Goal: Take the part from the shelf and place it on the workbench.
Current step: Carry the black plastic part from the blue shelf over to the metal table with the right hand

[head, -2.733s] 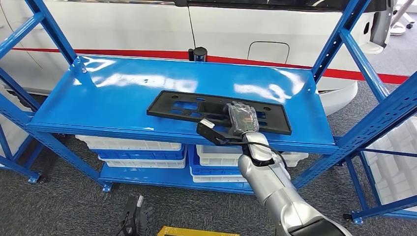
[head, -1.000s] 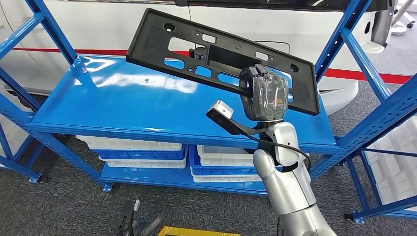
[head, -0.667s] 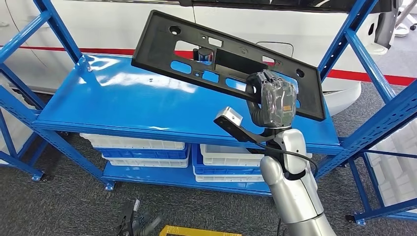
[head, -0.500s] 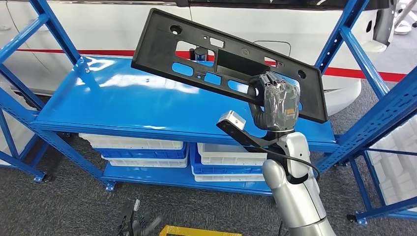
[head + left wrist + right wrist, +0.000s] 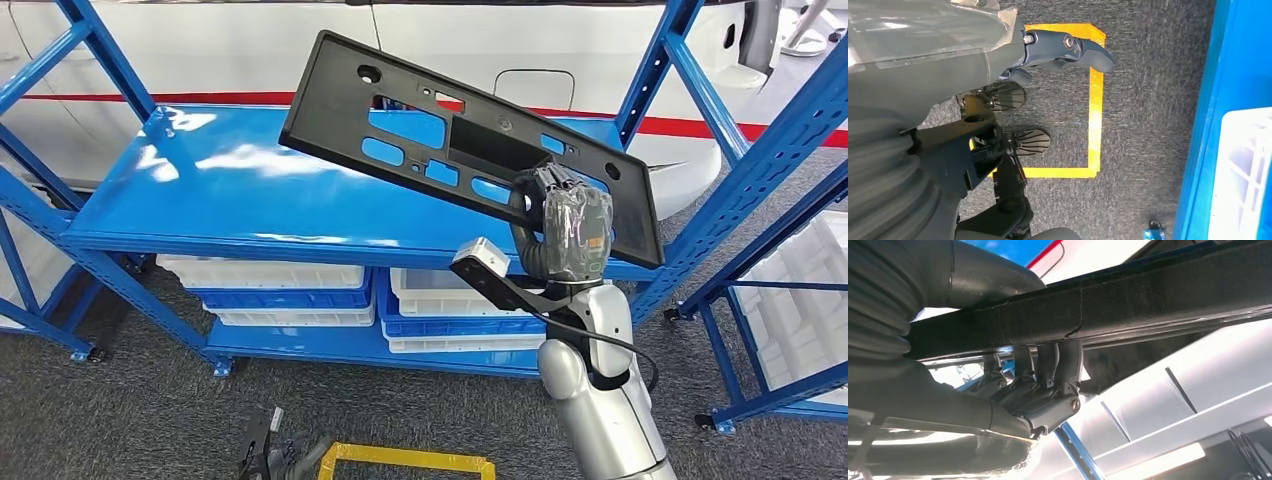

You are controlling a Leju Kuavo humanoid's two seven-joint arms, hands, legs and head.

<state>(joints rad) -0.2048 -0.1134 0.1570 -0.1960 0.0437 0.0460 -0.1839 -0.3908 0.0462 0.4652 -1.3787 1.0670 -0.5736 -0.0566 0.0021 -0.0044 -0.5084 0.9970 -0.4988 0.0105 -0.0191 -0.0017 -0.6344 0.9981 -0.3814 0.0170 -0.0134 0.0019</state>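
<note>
The right robot hand [image 5: 563,225] is gripping the part [image 5: 460,140], a long black plastic panel with several cut-out openings, by its near edge toward the right end. The fingers [image 5: 1055,365] are curling over that edge while the thick thumb is pressing the other face, as the right wrist view is showing up close. The part is hanging in the air above the blue shelf [image 5: 250,190], clear of it, and is tilting so that its left end is sitting higher and farther than the right end. Behind the shelf a white vehicle body with a red stripe [image 5: 200,50] is standing. On the lower level of the shelf, white and blue bins [image 5: 290,290] are lying stacked. Blue uprights [image 5: 760,170] of the rack are rising at the right.

The left robot hand [image 5: 968,45] is hanging down over grey carpet, where a yellow taped rectangle [image 5: 1093,115] is lying; its dark fingers [image 5: 1073,50] are spread open with nothing in them.
</note>
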